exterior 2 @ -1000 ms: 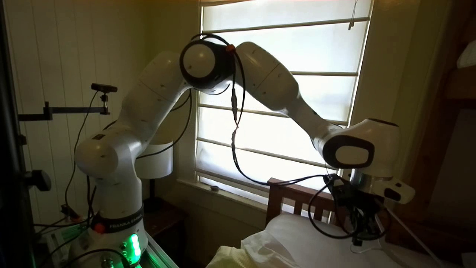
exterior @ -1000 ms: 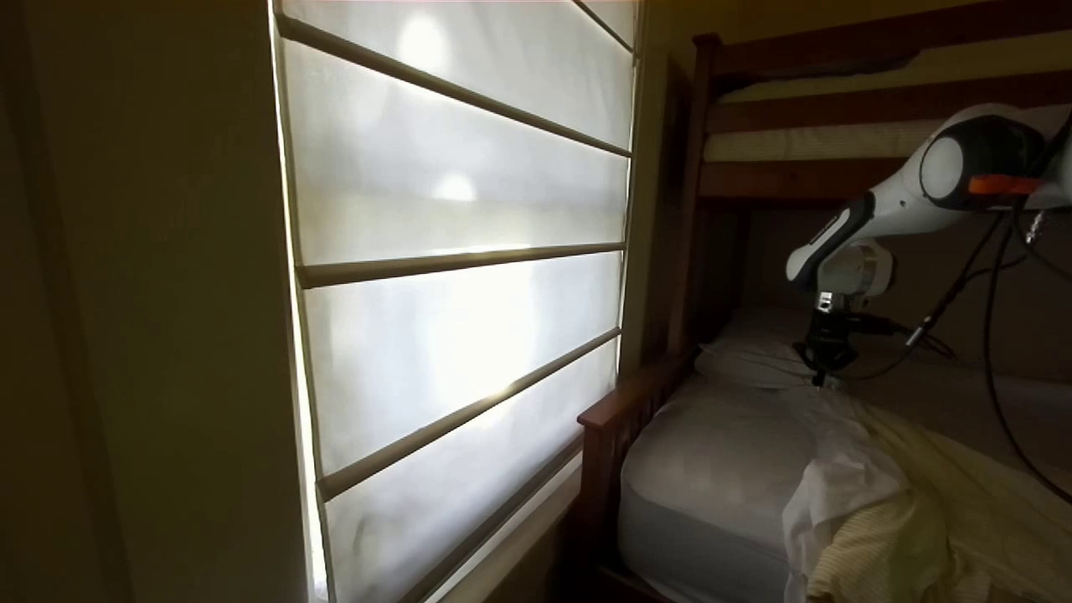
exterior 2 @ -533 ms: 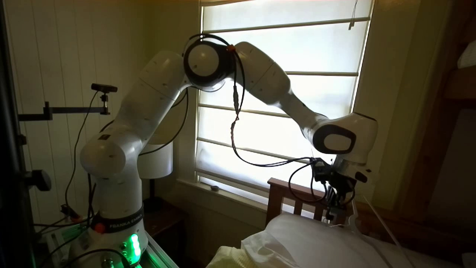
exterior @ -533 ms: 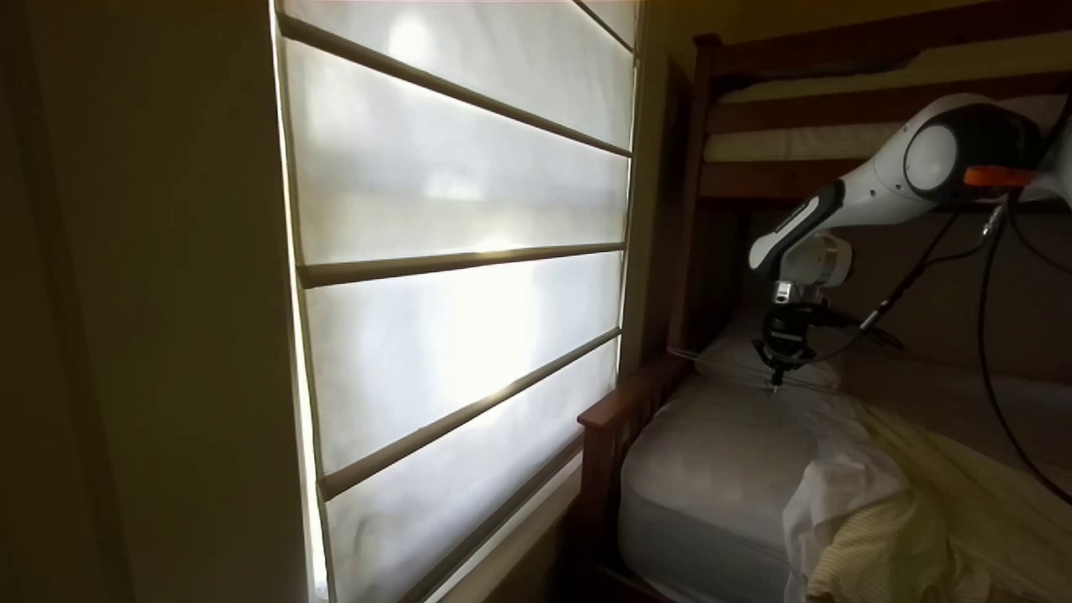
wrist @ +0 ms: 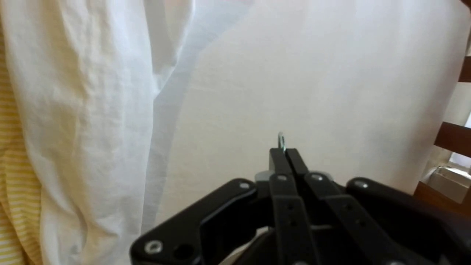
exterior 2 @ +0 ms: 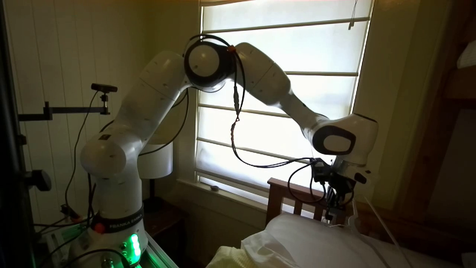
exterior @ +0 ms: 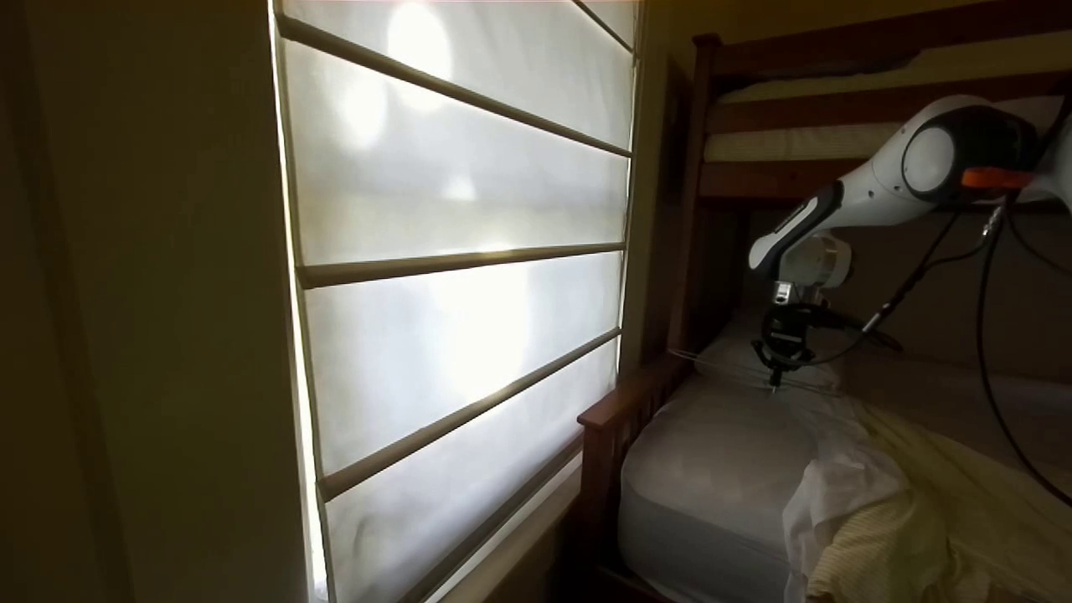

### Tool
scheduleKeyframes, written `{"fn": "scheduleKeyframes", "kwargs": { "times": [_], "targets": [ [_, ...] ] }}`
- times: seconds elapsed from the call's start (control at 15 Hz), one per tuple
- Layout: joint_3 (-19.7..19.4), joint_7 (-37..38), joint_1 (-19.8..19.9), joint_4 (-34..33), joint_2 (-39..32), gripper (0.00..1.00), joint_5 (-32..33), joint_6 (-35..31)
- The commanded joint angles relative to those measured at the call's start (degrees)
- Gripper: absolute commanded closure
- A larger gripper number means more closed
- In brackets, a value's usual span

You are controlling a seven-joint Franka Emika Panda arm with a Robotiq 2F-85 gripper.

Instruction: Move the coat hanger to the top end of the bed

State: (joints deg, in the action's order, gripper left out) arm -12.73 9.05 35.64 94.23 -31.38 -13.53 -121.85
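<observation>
In the wrist view the gripper stands at the lower edge over the bed, and bare sheet lies open ahead of it, bounded on the left by a bunched top sheet and a yellow striped blanket, on the right by the brown slatted end board. The fingers are pressed together on the coat hanger, whose hook pokes just past their tips and points away from the gripper; only this narrow bend shows here, a slim grey metal loop. In an exterior view the grip sits above the bed near the pillow, smooth sheet reaching toward the bed's near edge and the blanket filling the right-hand side, with the upper bunk higher up. The hanger's long axis runs crosswise, reaching well left of the fingertips to overlap the end board; whether it touches there cannot be told. It looks like hair-thin pale lines. In an exterior view, where the arm crosses before the window blind, the hanger extends from the fingertips to the right, its long side slanting down to the picture's lower edge. It appears as thin, pale, bent wire; whether it meets the sheet is unclear.
</observation>
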Motion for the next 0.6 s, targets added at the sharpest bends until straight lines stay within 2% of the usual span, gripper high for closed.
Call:
{"fn": "scheduleKeyframes", "kwargs": {
  "times": [0.0, 0.27, 0.53],
  "targets": [
    [0.6, 1.5, -2.8, -1.3, -0.3, 0.99, -4.5, -0.9],
    [-0.4, 6.4, -7.8, -2.4, -0.9, 0.99, -4.0, 0.2],
    [-0.8, 8.1, -10.9, -1.9, -0.3, 0.99, -3.0, 1.8]
  ]
}}
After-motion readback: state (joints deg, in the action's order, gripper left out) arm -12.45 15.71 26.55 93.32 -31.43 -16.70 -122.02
